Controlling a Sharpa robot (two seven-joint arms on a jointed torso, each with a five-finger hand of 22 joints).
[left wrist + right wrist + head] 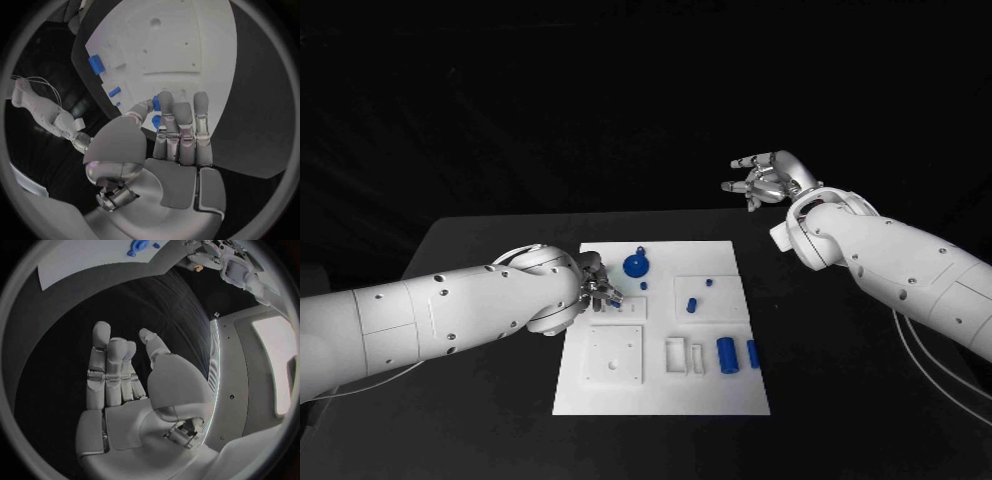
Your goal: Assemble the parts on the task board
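White and flat, your task board (661, 395) lies in the middle of the black counter (473, 240), its long sides running near to far. Nearest you on it, a square raised plate (613, 355) sits left of centre. To its right you have two pale open-topped boxes (685, 355), then a blue cylinder (727, 354) and a slimmer blue piece (751, 353) just beside it, both lying with their lengths running near to far.

Further out, toward the right side of the board, a small blue peg (692, 303) stands on another raised square, with a second small blue part (710, 282) just beyond it. A tiny blue piece (643, 286) lies near the board's centre line, and beyond it you see a round blue disc (636, 265) with a small knob on its far edge.

Your left robot hand (596, 290) is over the board's left edge, level with the tiny piece. In the left wrist view its fingers (181, 130) are held straight and close together, the thumb bent in beside them; blue shows at the fingertips, but you cannot tell whether anything is held.

Farthest away, your right robot hand (764, 178) is raised beyond the counter's far right corner, well apart from the board, fingers close together and holding nothing.
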